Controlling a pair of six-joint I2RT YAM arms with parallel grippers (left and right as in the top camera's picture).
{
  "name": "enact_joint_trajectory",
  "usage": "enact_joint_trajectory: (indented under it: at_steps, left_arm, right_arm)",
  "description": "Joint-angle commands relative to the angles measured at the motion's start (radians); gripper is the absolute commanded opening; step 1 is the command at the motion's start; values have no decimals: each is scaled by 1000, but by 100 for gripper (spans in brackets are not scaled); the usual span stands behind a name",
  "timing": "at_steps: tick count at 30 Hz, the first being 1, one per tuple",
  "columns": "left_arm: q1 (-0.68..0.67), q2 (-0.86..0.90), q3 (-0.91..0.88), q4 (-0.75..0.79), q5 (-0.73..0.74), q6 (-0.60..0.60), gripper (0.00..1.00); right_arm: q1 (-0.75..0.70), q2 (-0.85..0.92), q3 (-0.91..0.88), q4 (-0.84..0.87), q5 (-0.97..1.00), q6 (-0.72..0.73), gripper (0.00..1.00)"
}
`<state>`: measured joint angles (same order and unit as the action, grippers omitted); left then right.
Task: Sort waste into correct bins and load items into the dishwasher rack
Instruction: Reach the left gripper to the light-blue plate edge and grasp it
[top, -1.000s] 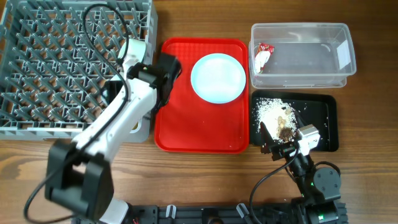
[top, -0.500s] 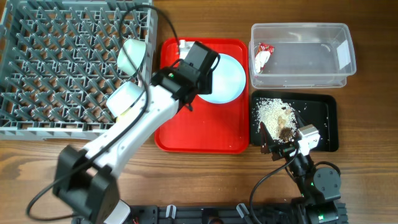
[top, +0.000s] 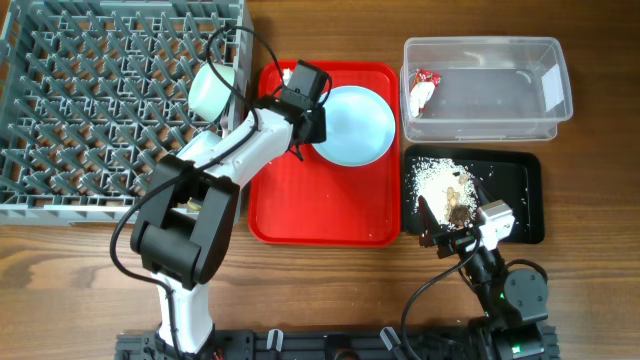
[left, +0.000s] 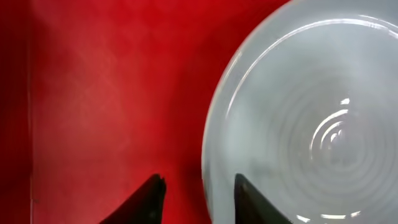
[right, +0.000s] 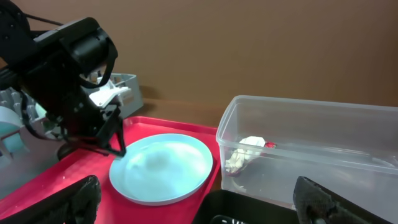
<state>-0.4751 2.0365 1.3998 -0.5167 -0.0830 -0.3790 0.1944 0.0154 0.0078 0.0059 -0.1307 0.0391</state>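
The pale blue-green plate (top: 358, 125) lies at the back of the red serving tray (top: 320, 205). My left gripper (top: 312, 128) is open, with its fingers (left: 199, 190) on either side of the plate's left rim (left: 298, 124). A bowl of the same colour (top: 212, 90) sits at the right edge of the grey dishwasher rack (top: 90, 100). The red-and-white wrapper (top: 422, 90) lies in the clear tub (top: 500, 95). Rice crumbs and brown bits (top: 445, 185) lie in the black tray (top: 522, 190). My right gripper (top: 450, 212) is open and empty over the black tray's near left corner.
The right wrist view shows the plate (right: 163, 167), my left gripper (right: 102, 134) at its left rim, the tub (right: 323, 134) and the wrapper (right: 245, 155). The left arm's cable loops over the rack's right side.
My left gripper swung right from the rack's right edge onto the red tray and came down at the plate's left rim. The bowl now shows in the rack. The right arm is still.
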Motion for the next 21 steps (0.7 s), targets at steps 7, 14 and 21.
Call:
enact_joint_trajectory:
  at_steps: [7,14,21]
  left_arm:
    - [-13,93,5,-31,85,6,34]
    - [-11,61,11,-140,55,6,4]
    - [-11,-182,208,-518,-360,35,4]
  right_arm:
    - [-6,-11,-3,5,-12,-13,100]
    - [-6,-11,-3,5,-12,-13,100]
    - [-6,-11,-3,5,-12,-13,100]
